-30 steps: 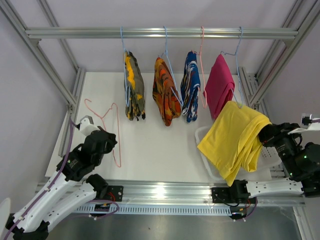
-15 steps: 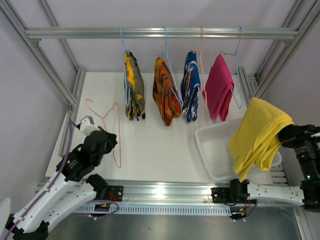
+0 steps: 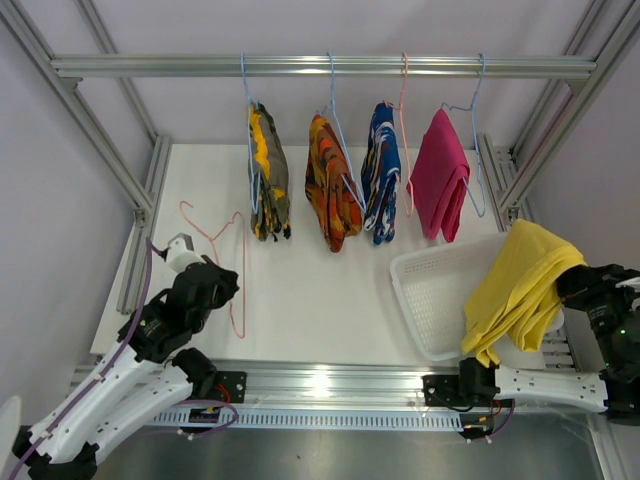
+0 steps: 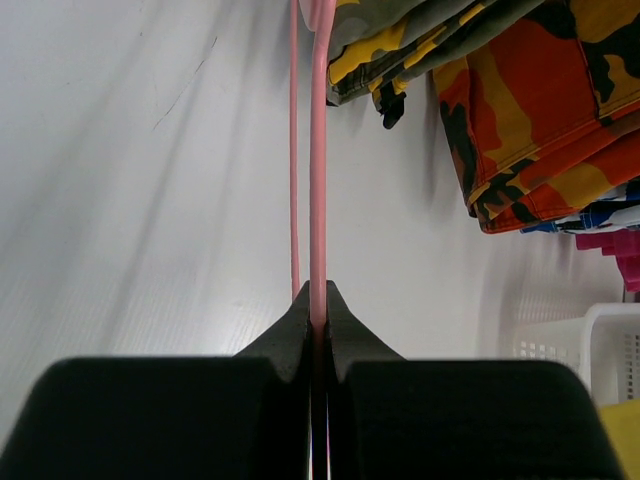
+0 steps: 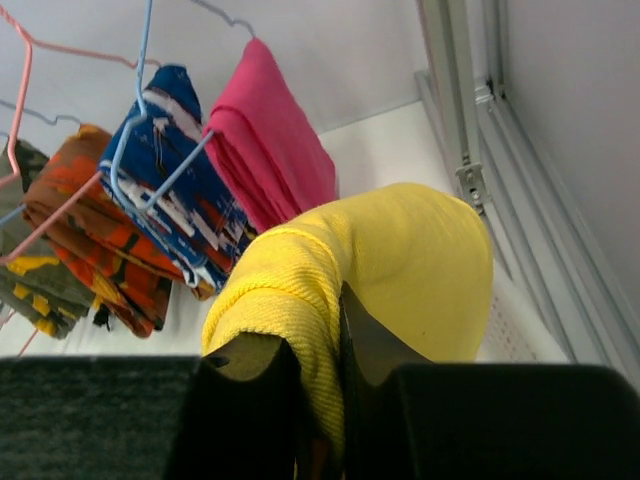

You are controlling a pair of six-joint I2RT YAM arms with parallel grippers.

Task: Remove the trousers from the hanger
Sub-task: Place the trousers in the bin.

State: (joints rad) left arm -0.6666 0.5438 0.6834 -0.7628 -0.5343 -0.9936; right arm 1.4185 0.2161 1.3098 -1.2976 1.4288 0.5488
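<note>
Hanging four trousers point(image 3: 331, 185), one yellow pair point(image 3: 522, 288) gripped

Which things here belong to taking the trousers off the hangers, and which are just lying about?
Job: yellow trousers, gripped by right hand; camouflage trousers, orange-black trousers, blue patterned trousers, magenta trousers, all hanging; pink hanger, pinched in left hand; white basket, for the trousers; metal rail, holding the hangers.
Lying about: nothing.

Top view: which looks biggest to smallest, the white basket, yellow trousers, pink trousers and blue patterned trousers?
Tied first: white basket and yellow trousers, which hide part of it and hang nearer the camera.
Then: pink trousers.
Last: blue patterned trousers, the narrowest.
</note>
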